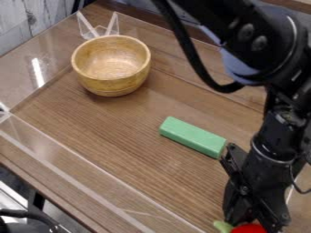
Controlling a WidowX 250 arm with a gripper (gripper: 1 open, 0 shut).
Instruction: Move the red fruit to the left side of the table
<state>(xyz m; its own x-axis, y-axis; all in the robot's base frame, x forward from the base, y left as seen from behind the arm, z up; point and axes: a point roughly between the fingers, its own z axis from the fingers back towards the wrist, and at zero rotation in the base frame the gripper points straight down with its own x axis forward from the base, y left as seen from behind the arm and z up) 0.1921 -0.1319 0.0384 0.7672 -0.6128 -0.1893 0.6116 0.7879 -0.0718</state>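
The red fruit [246,228] shows as a small glossy red patch with a green leafy bit at the bottom right edge of the camera view, near the front right corner of the table [109,136]. My gripper [249,220] points almost straight down right over it. Its black fingers are closed in around the fruit's top, hiding most of it. The fruit sits low at the tabletop; I cannot tell whether it is lifted.
A wooden bowl [111,65] stands at the back left. A flat green block [194,136] lies just up and left of the gripper. Low clear acrylic walls [49,155] edge the table. My dark arm [249,45] reaches in from the top right.
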